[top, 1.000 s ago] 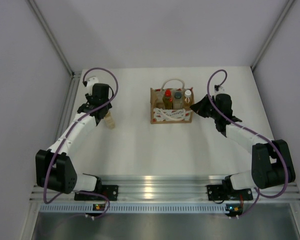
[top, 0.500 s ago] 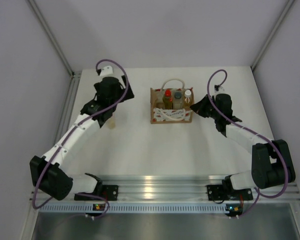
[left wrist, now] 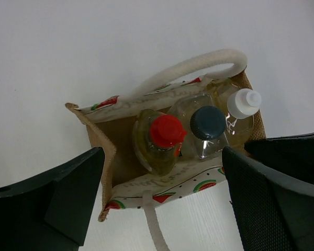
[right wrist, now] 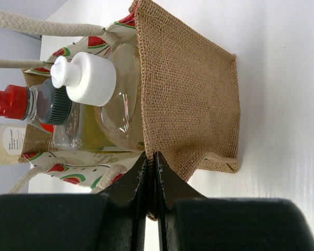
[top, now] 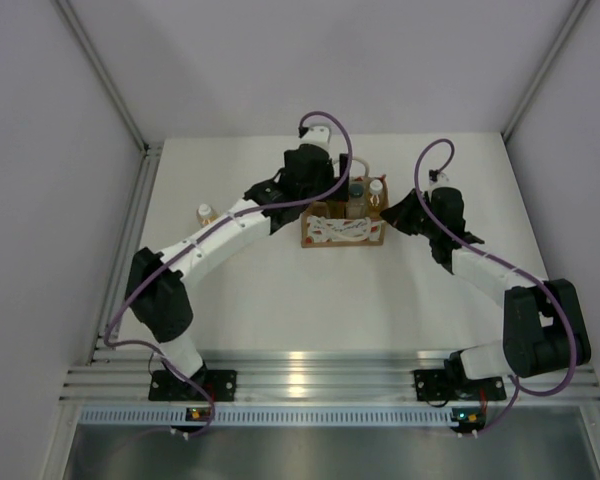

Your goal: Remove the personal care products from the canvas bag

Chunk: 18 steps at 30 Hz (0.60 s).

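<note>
The canvas bag (top: 342, 232) stands at the table's back centre, brown with a white watermelon-print front. Three personal care products stand in it: a yellow bottle with a red cap (left wrist: 166, 130), a clear one with a dark cap (left wrist: 207, 123) and an amber one with a white cap (left wrist: 244, 103). Another amber bottle (top: 205, 213) stands alone on the table to the left. My left gripper (left wrist: 163, 201) hangs open above the bag's left end (top: 315, 188), holding nothing. My right gripper (right wrist: 151, 157) is shut on the top edge of the bag's right burlap wall (right wrist: 191, 94).
One of the bag's pale rope handles (left wrist: 199, 65) stands up behind the bottles, the other hangs down over the front. Grey walls close in the table on the left, back and right. The arm bases sit on the aluminium rail (top: 300, 372) at the near edge.
My left gripper opened and let go of the amber bottle at the left. That arm then swung right to above the bag. The right arm has not moved.
</note>
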Each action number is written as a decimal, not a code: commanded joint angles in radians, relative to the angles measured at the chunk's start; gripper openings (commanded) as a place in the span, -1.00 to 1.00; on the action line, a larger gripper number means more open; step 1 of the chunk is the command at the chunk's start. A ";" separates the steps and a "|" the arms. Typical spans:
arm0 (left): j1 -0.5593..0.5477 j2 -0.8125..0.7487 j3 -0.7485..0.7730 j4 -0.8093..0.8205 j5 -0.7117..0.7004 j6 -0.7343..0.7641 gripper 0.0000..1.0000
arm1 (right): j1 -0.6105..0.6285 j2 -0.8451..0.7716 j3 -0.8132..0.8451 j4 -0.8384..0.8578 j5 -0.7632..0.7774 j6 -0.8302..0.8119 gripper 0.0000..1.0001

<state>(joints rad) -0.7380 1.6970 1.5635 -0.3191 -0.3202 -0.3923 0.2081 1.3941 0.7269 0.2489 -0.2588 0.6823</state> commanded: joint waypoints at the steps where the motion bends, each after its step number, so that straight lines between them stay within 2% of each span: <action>1: -0.027 0.042 0.085 0.028 0.004 0.026 0.95 | -0.007 -0.017 -0.018 -0.056 -0.002 -0.018 -0.88; 9: -0.052 0.124 0.112 0.026 -0.085 0.020 0.71 | -0.009 -0.021 -0.021 -0.056 -0.005 -0.023 -0.88; 10: -0.051 0.130 0.113 0.026 -0.101 0.018 0.58 | -0.009 -0.020 -0.020 -0.054 -0.005 -0.023 -0.88; 14: -0.052 0.162 0.118 0.028 -0.137 0.015 0.31 | -0.007 -0.017 -0.018 -0.054 -0.008 -0.023 -0.87; 18: -0.052 0.185 0.128 0.028 -0.160 0.015 0.25 | -0.007 -0.014 -0.018 -0.054 -0.008 -0.023 -0.87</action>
<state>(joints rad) -0.7872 1.8709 1.6466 -0.3168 -0.4347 -0.3824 0.2081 1.3941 0.7269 0.2489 -0.2604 0.6819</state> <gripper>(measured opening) 0.628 0.063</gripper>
